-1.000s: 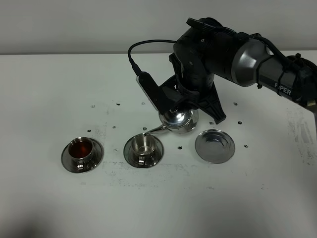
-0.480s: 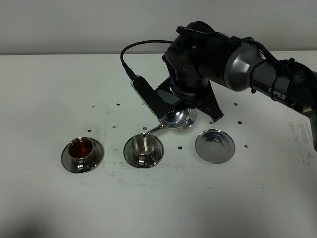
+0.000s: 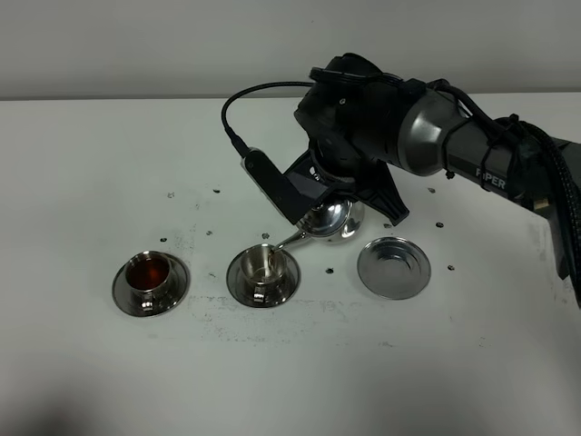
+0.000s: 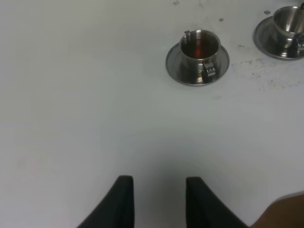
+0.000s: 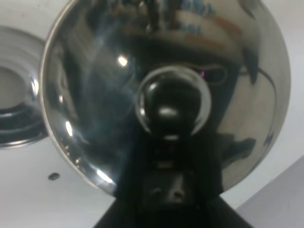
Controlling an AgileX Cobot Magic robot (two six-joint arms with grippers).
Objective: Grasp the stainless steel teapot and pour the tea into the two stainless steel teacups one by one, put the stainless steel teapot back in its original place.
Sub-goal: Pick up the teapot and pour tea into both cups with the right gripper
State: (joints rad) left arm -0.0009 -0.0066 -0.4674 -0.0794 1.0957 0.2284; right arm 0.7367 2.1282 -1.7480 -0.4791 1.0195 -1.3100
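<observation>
The stainless steel teapot (image 3: 332, 218) is held by my right gripper (image 3: 338, 198), which is shut on its handle side. The pot is tilted with its thin spout tip over the middle teacup (image 3: 263, 264) on its saucer. I cannot tell whether tea is flowing. The right wrist view is filled by the teapot's lid and knob (image 5: 173, 101). The left teacup (image 3: 147, 272) holds dark red tea; it also shows in the left wrist view (image 4: 199, 47). The bare round saucer (image 3: 393, 266) lies right of the teapot. My left gripper (image 4: 159, 202) is open and empty over bare table.
A black cable (image 3: 238, 109) loops from the right arm above the table. Small dark marks dot the white table (image 3: 272, 363). The middle cup's saucer (image 4: 266, 40) shows at the left wrist view's corner. The bare saucer's rim (image 5: 14, 128) shows beside the pot.
The right arm has rolled and shifted slightly left, tipping the teapot further so its spout dips lower over the middle cup. The left gripper view has no earlier frame.
</observation>
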